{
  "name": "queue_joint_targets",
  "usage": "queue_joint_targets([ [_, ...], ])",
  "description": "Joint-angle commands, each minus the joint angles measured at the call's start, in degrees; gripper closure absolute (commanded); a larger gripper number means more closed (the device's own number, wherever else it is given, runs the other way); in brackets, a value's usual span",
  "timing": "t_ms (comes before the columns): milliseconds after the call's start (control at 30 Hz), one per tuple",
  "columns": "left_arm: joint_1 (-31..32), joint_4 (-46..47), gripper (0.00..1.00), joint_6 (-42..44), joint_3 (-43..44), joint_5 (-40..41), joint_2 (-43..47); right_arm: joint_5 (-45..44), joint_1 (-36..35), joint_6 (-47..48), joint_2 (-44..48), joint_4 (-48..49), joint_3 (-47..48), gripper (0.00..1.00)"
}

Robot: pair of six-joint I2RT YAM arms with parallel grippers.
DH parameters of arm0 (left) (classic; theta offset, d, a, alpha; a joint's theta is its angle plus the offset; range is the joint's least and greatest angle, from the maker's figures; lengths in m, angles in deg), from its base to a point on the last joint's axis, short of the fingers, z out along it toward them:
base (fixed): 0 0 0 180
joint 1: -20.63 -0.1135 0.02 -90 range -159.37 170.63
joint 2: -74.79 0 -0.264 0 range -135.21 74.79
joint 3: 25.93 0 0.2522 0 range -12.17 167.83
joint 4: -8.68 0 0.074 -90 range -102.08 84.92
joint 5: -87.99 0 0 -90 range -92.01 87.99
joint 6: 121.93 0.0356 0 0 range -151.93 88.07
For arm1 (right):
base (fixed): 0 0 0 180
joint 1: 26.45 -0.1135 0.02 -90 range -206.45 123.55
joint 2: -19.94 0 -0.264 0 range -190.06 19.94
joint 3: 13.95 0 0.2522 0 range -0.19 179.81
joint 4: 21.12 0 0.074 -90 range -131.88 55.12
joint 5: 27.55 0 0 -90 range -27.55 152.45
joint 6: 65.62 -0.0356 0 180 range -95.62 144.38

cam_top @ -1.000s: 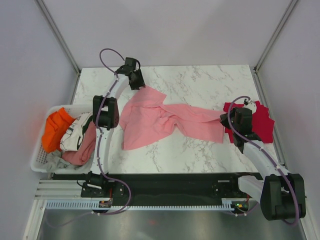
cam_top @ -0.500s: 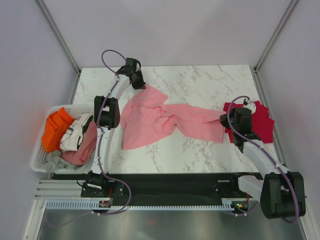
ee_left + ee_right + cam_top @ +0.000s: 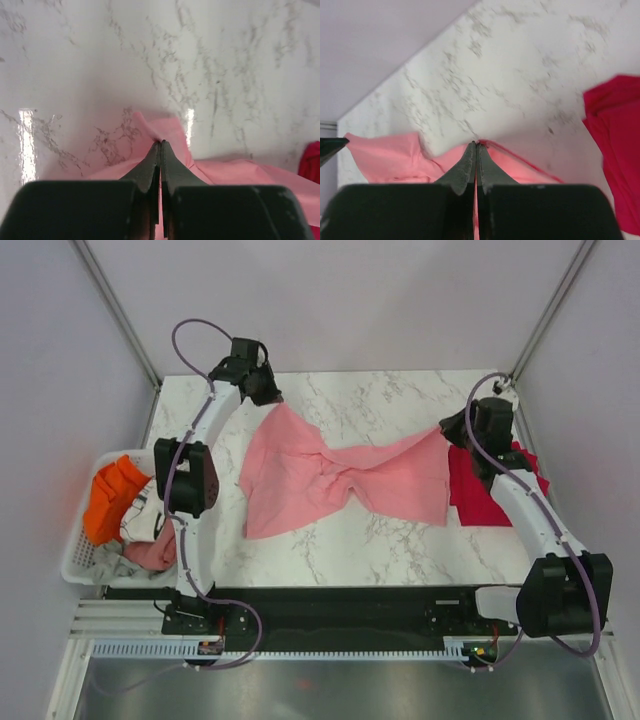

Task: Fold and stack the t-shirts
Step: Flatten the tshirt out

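L gripper point(image 3: 270, 398) & R gripper point(image 3: 445, 430) jaws both pinched shut on pink t-shirt point(image 3: 300, 480) corners, upper frame. I judge it's the spreading step; next needs an even pull, then lay flat.

Pink t-shirt point(image 3: 340, 475): soft matt cloth, creased, pinched between black matt plastic-looking fingers point(image 3: 150, 172). Table point(image 3: 215, 55) beyond the fingertips: white, grey-veined marble look, smooth, glossy with glare streaks. Crimson t-shirt point(image 3: 615, 145) right of the fingers: matt cloth, softly rumpled
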State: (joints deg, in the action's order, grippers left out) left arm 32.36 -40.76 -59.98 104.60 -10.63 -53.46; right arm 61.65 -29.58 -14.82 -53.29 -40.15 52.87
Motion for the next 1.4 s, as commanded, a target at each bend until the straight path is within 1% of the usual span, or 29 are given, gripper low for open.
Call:
queue_joint_targets([
  [0, 0.05, 3.87, 0.98, -2.80, -0.84, 1.32, 12.56, 0.62, 0.15, 0.87, 1.07, -4.55, 10.46, 1.00],
  [33, 0.05, 3.95, 0.98, -2.45, -1.45, 1.59, 16.50, 0.62, 0.06, 1.14, 1.94, -5.17, 11.71, 1.00],
  [100, 0.05, 3.78, 0.98, -2.36, -3.65, 1.68, 20.38, 2.28, 0.15, 1.75, 3.61, -6.66, 14.16, 1.00],
  [133, 0.05, 3.60, 0.98, -2.27, -5.31, 1.51, 24.84, 2.55, 0.15, 1.85, 4.32, -7.02, 14.79, 1.00],
  [167, 0.05, 3.34, 0.98, -2.36, -6.11, 1.24, 27.06, 2.82, 0.15, 1.93, 5.02, -7.81, 15.23, 1.00],
  [233, 0.05, 3.08, 0.98, -2.44, -8.74, 0.71, 32.33, 4.22, 0.06, 2.20, 7.66, -8.61, 16.81, 1.00],
  [267, 0.05, 2.90, 0.98, -2.44, -9.28, 0.71, 37.58, 4.75, 0.15, 2.29, 8.88, -9.22, 17.86, 1.00],
  [300, 0.05, 2.64, 0.98, -2.44, -9.72, 0.89, 40.07, 4.84, 0.15, 2.37, 11.59, -9.66, 18.48, 1.00],
  [333, 0.05, 2.11, 0.98, -2.27, -9.89, 0.89, 42.44, 4.67, 0.15, 2.64, 13.10, -10.01, 19.18, 1.00],
  [367, 0.05, 1.59, 0.98, -2.18, -9.72, 1.06, 47.42, 4.49, 0.15, 2.81, 14.59, -11.32, 20.06, 1.00],
  [400, 0.05, 1.06, 0.98, -2.18, -9.28, 0.98, 49.47, 3.97, 0.15, 3.07, 17.65, -12.12, 22.16, 1.00],
  [467, 0.05, -0.95, 0.98, -1.92, -7.18, 0.71, 53.69, 2.21, 0.06, 4.21, 20.83, -13.87, 25.15, 1.00],
  [500, 0.05, -1.58, 0.98, -2.09, -6.39, 0.45, 57.72, 1.33, 0.15, 4.57, 24.07, -14.40, 26.03, 1.00],
  [567, 0.05, -2.46, 0.98, -2.44, -5.24, 0.53, 61.43, -0.95, 0.15, 5.62, 27.42, -15.28, 27.70, 1.00],
  [600, 0.05, -2.55, 0.98, -2.71, -5.24, 0.45, 65.36, -1.48, 0.06, 5.80, 30.66, -15.37, 28.06, 1.00],
  [700, 0.05, -2.64, 0.98, -4.37, -5.76, 0.45, 71.01, -2.80, 0.15, 5.98, 36.03, -15.64, 28.50, 1.00],
  [867, 0.05, -3.69, 0.98, -5.87, -4.71, -0.43, 72.96, -3.07, 0.15, 6.06, 38.87, -17.56, 31.13, 1.00],
  [1000, 0.05, -4.05, 0.98, -7.19, -3.39, -3.32, 70.95, -2.54, 0.06, 5.80, 37.90, -19.68, 33.60, 1.00],
  [1100, 0.05, -3.96, 0.98, -7.46, -2.95, -3.33, 68.14, -2.98, 0.06, 5.28, 36.76, -20.12, 33.43, 1.00],
  [1233, 0.05, -3.00, 0.98, -6.84, -5.58, -1.22, 62.87, -4.38, 0.15, 3.09, 32.90, -19.95, 29.48, 1.00],
  [1333, -0.04, -0.01, 0.98, -6.93, -10.50, -0.08, 58.47, -4.39, 0.15, 0.80, 27.72, -17.41, 23.77, 1.00],
  [1367, -0.30, 2.17, 0.98, -7.01, -11.38, 0.18, 56.98, -3.95, 0.06, -0.51, 24.05, -15.66, 21.93, 1.00],
])
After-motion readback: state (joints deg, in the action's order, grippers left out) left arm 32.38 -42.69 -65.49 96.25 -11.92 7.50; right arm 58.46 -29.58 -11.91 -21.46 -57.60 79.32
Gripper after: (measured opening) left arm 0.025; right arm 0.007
